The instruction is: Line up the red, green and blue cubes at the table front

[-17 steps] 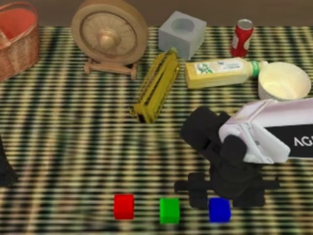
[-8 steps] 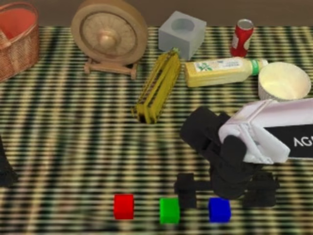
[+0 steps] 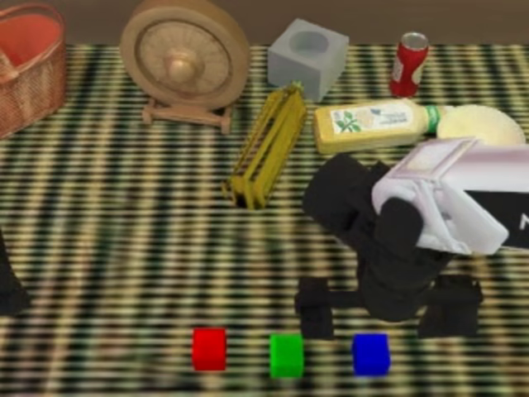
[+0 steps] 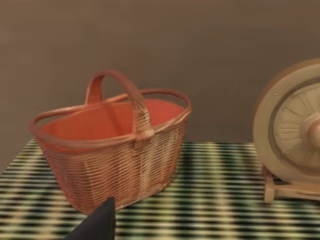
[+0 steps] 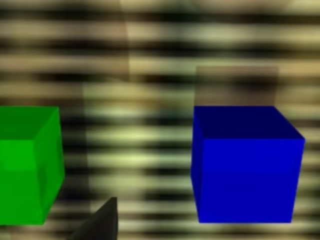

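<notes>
Three cubes sit in a row at the table front, evenly spaced and apart from one another: red cube at the left of the row, green cube in the middle, blue cube at the right. All three rest flat on the striped weave, none touching a finger. Right gripper hangs just behind the blue cube, fingers spread wide, one dark finger behind the gap between green and blue, the other off to the right; nothing between them. Right wrist view looks down on the green cube and blue cube side by side on the cloth, a sliver of dark fingertip at the lower edge. Left arm parked at the table's left edge, only a dark bit of it showing in the top view; its claw state cannot be told. Left wrist view faces a wicker basket with an orange lining and part of a wooden wheel on a stand. Along the back of the table: basket, wheel, grey block with round hollow, red can. Nearer the middle, a yellow rack-like object lying at an angle, a yellow bottle on its side, and a cream bowl partly hidden by the right arm.
</notes>
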{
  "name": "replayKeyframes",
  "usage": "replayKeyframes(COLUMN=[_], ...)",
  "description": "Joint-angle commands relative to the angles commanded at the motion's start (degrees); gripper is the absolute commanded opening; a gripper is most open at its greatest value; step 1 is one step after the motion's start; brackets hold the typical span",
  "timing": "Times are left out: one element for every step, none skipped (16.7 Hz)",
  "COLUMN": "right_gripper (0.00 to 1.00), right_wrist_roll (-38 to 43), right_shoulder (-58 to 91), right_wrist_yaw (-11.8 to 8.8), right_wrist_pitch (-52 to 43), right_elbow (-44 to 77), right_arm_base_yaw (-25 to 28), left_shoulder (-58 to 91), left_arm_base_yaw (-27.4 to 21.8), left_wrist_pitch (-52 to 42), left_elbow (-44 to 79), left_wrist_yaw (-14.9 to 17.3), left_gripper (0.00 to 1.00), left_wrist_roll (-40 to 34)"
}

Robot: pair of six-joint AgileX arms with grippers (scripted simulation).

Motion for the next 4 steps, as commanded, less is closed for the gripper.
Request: replayKeyframes(right_gripper=[1.00, 1.00, 1.00, 1.00], right_wrist_roll=[0.0, 0.1, 0.1, 0.0], right_shoulder=[-1.1, -2.1, -2.9, -3.4], right_wrist_yaw=[0.0, 0.0, 0.0, 0.1], right_wrist_pitch=[-2.4, -4.2, -5.4, -6.0], right_elbow=[1.2, 2.2, 2.9, 3.2], right_arm_base_yaw=[0.1, 0.2, 0.2, 0.2], left_shoulder=[0.0, 0.0, 0.0, 0.0], left_arm_base_yaw=[0.0, 0.0, 0.0, 0.0], left_wrist_pitch=[0.0, 0.0, 0.0, 0.0], left_elbow=[0.0, 0.0, 0.0, 0.0], left_wrist_yaw=[0.0, 0.0, 0.0, 0.0], left_gripper=[1.00, 1.00, 1.00, 1.00], left_wrist_roll=[0.0, 0.0, 0.0, 0.0])
